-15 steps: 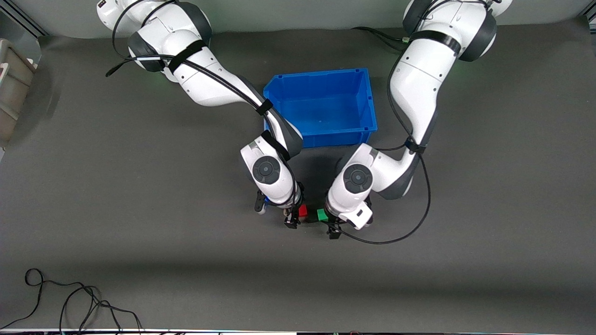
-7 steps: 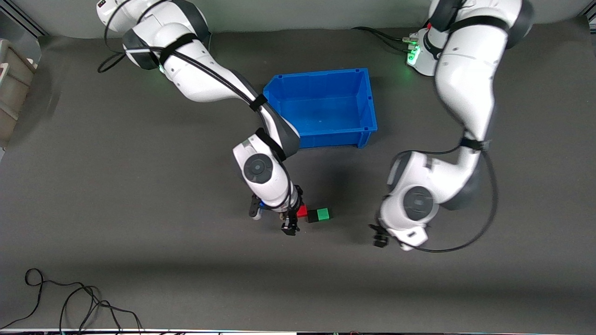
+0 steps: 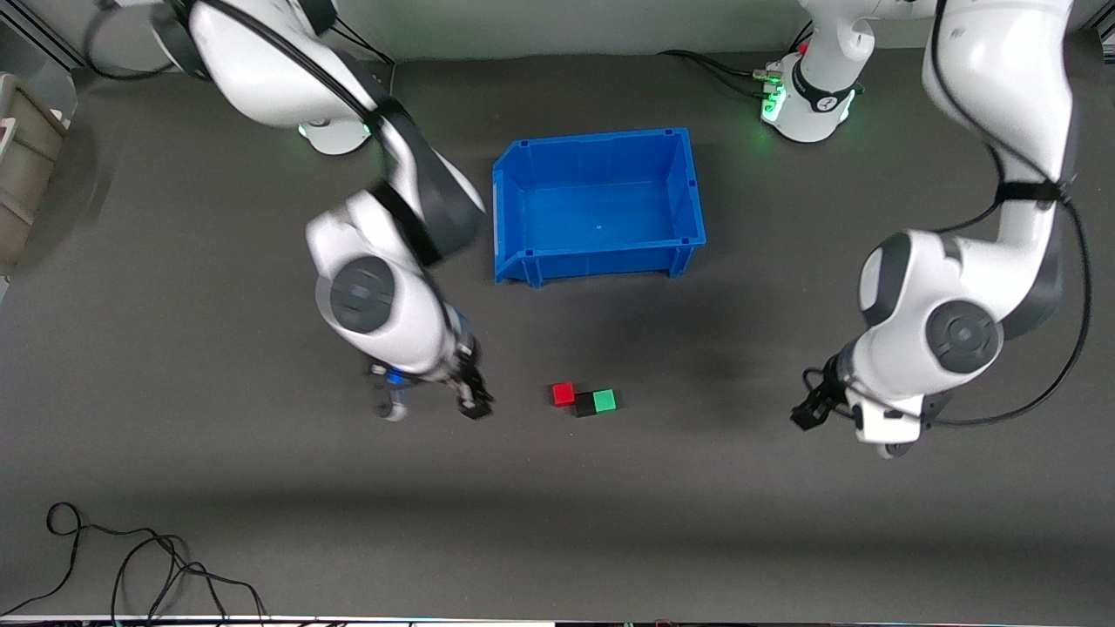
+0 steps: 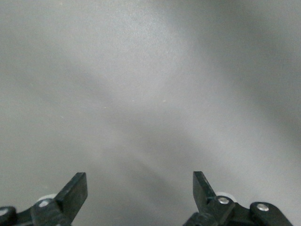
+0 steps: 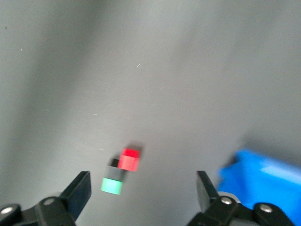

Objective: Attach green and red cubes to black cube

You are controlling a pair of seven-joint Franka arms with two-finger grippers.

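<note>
The red cube (image 3: 564, 394), black cube (image 3: 584, 406) and green cube (image 3: 604, 400) lie in a touching row on the grey mat, the black one in the middle. My right gripper (image 3: 475, 405) is open and empty, over the mat toward the right arm's end of the row. In the right wrist view the red cube (image 5: 129, 160), black cube (image 5: 113, 163) and green cube (image 5: 112, 186) show ahead of the open right gripper (image 5: 142, 188). My left gripper (image 3: 806, 415) is over bare mat toward the left arm's end. The left wrist view shows it (image 4: 139, 186) open and empty over mat.
An empty blue bin (image 3: 601, 261) stands farther from the front camera than the cubes; it also shows in the right wrist view (image 5: 263, 179). Black cables (image 3: 131, 557) lie near the front edge at the right arm's end. A grey box (image 3: 22, 165) sits at that end.
Both grippers were at the cubes, the left at the green and the right at the red. The left drew away first, then the right. The cubes stay in their row.
</note>
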